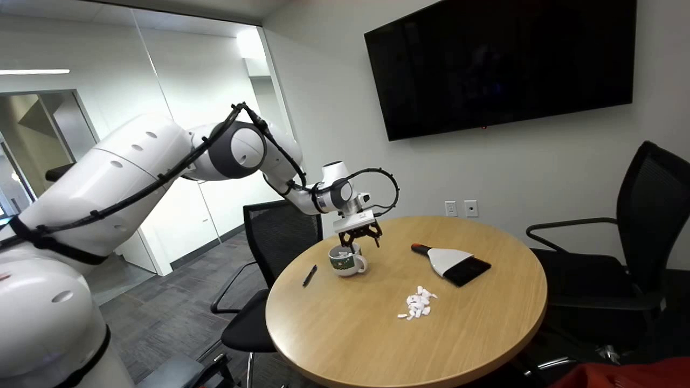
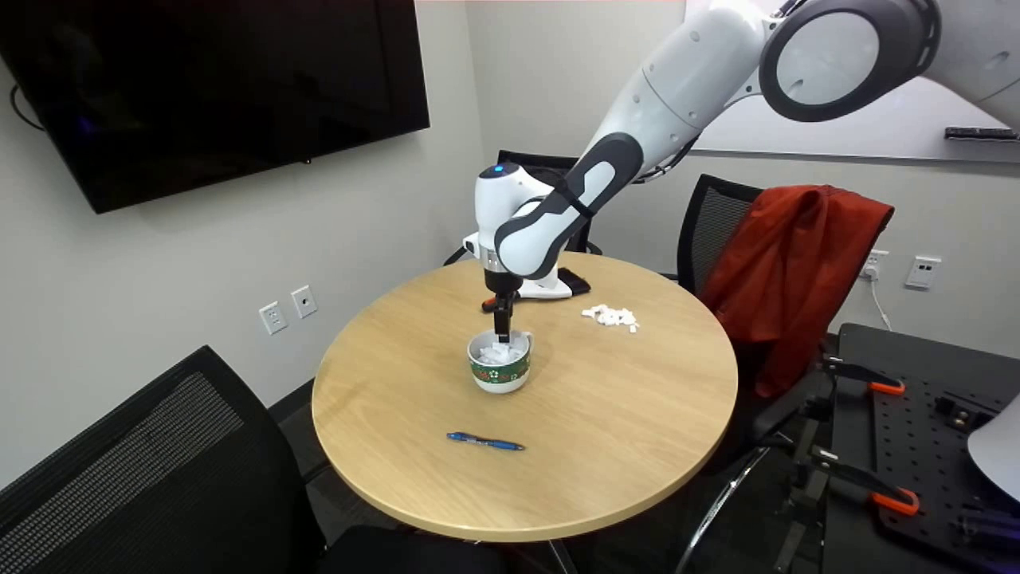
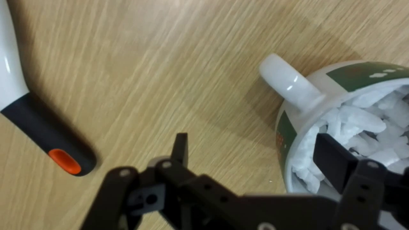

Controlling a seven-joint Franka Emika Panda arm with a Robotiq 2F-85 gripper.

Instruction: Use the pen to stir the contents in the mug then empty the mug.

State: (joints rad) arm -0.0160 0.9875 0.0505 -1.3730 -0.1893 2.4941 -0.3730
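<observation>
The squat white mug [image 1: 345,265] with a green patterned band stands upright on the round table, its handle [image 3: 289,84] towards the brush. White bits, the contents [image 3: 361,123], fill much of it. My gripper [image 3: 254,139] stands wide open with nothing held. One black finger [image 3: 335,159] is over the mug's opening; the other finger [image 3: 181,148] is outside, over bare wood, so the mug's near wall lies between them. How deep the fingertip reaches into the mug I cannot tell. The blue-black pen [image 2: 486,441] lies flat on the table, apart from mug and gripper.
A loose pile of white bits [image 1: 418,303] lies on the table [image 1: 345,334]. A brush [image 1: 447,261] with a white body, black bristles and a black-orange handle rests near it. Chairs [image 1: 283,237] stand around the table, and a wall screen [image 1: 501,64] hangs behind.
</observation>
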